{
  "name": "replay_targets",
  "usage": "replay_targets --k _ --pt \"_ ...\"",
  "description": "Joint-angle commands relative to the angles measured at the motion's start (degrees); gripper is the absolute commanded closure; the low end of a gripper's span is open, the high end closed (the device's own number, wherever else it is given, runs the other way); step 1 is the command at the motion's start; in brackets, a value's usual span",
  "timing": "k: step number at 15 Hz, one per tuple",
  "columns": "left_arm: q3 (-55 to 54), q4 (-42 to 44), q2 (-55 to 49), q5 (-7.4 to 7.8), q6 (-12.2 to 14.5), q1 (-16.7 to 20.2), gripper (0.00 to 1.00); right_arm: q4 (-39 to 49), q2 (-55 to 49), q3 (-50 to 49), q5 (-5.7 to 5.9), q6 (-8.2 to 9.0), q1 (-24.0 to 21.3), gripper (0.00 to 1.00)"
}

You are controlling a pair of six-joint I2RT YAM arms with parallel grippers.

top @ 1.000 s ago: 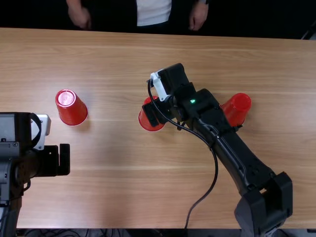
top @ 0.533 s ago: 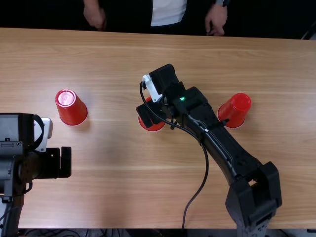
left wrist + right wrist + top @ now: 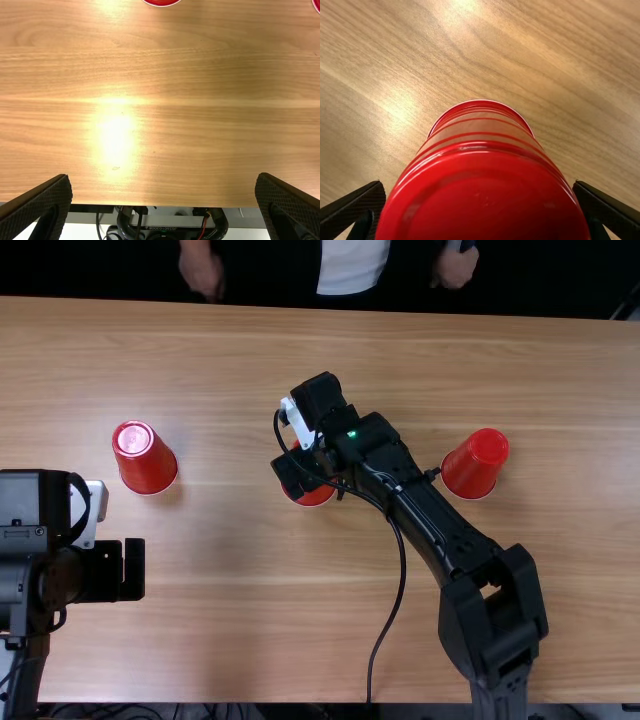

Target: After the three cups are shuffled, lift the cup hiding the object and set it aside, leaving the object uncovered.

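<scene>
Three red cups stand upside down in a row on the wooden table (image 3: 250, 610). The left cup (image 3: 144, 458) and the right cup (image 3: 477, 462) stand free. My right arm reaches across to the middle cup (image 3: 316, 496), whose top it hides. My right gripper (image 3: 306, 478) is open and straddles that cup. In the right wrist view the cup (image 3: 480, 165) sits between the gripper (image 3: 480, 215) fingers, one finger (image 3: 350, 210) at each side. My left gripper (image 3: 128, 568) stands open near the table's front left, holding nothing. No ball is visible.
In the left wrist view the open left gripper (image 3: 160, 210) hangs over the table's near edge (image 3: 160, 204), with cables below it. A person stands behind the far edge, hands off the table. Bare wood lies between the cups and along the front.
My right gripper has come down a little, still over the middle cup, and the right cup now stands clear of the arm. The left arm has kept still.
</scene>
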Motion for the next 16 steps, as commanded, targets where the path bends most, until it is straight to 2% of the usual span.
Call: replay_targets --k 1,3,4,7,11,16 --pt "-1.1 0.0 0.4 0.46 0.6 0.4 0.0 0.0 1.5 1.4 -0.11 -0.06 0.1 0.44" --pt "-1.0 0.0 1.3 0.46 0.6 0.4 0.0 -0.2 1.4 1.0 0.11 -0.17 0.1 0.84" --pt "-1.0 0.0 1.3 0.46 0.6 0.4 0.0 -0.6 0.8 1.0 0.0 -0.17 0.2 1.0" --pt "-1.0 0.0 1.5 0.46 0.6 0.4 0.0 -0.8 -1.1 0.4 -0.21 -0.06 0.0 1.0" --pt "-2.6 0.0 1.3 0.36 0.7 0.4 0.0 -0.8 -11.0 -3.3 -0.32 0.47 0.0 1.0" --pt "-3.2 -0.1 0.9 0.36 0.7 0.4 0.0 0.0 -27.8 -16.8 -0.21 0.68 -0.2 1.0"
